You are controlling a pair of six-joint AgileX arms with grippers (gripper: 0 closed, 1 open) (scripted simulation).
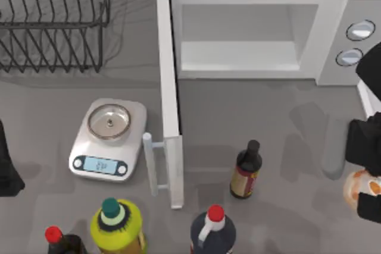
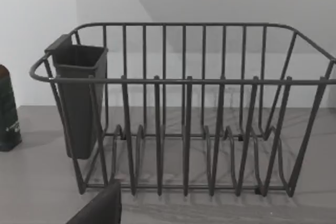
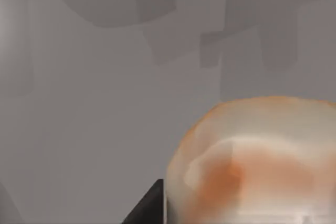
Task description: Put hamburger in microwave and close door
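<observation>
The white microwave (image 1: 333,34) stands at the back with its pale cavity open. Its door (image 1: 169,105) is swung out toward the table's front, the white bar handle (image 1: 150,162) on its left face. The orange-tan hamburger (image 1: 359,187) is at the right edge of the table, held by my right gripper (image 1: 368,197), which is shut on it. In the right wrist view the hamburger (image 3: 252,166) sits close up, with one dark finger (image 3: 149,208) against its side; the other finger is hidden. My left gripper (image 1: 7,171) is parked at the left edge.
A dark wire dish rack (image 1: 53,22) with a cutlery cup (image 2: 79,98) fills the back left. A kitchen scale (image 1: 108,138) sits left of the door. A dark bottle (image 1: 246,171) stands in front of the microwave, and three more bottles (image 1: 213,230) line the front edge.
</observation>
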